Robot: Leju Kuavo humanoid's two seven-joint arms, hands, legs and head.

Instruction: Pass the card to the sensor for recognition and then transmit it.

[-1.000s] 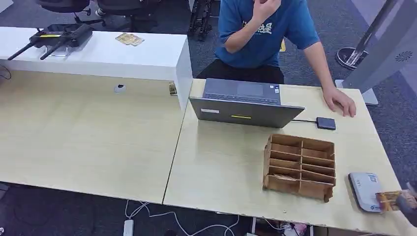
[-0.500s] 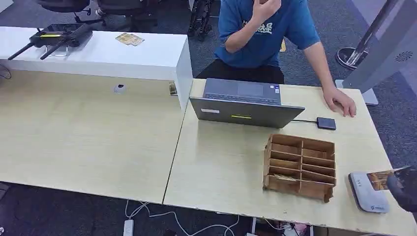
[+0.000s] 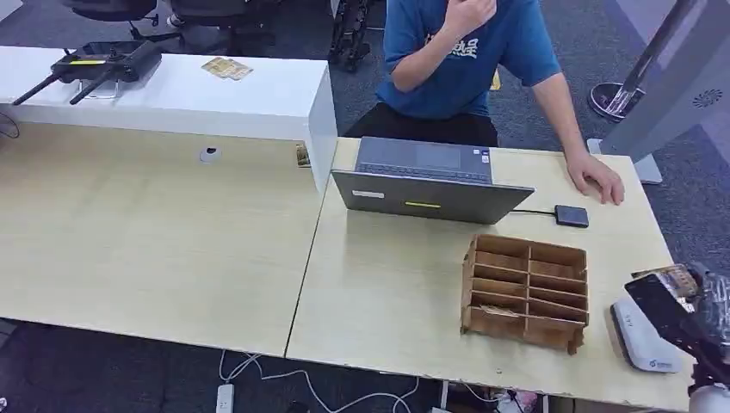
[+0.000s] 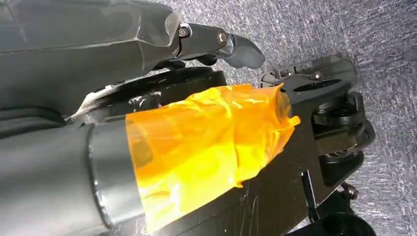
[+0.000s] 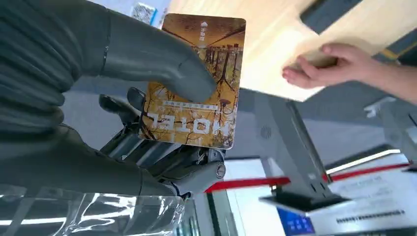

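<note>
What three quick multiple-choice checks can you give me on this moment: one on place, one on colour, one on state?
1. Where is the white sensor?
A. on the laptop
B. on the table, right of the wooden organizer
C. on the white counter

2. What colour is the card, mostly?
A. golden brown
B. blue
C. white

3. What is the right hand doing?
A. resting flat on the table
B. holding the card above the table
C. open, holding nothing

Answers:
1 B, it lies by the table's near right corner.
2 A, the right wrist view shows its face.
3 B, the thumb presses the card against the fingers.
</note>
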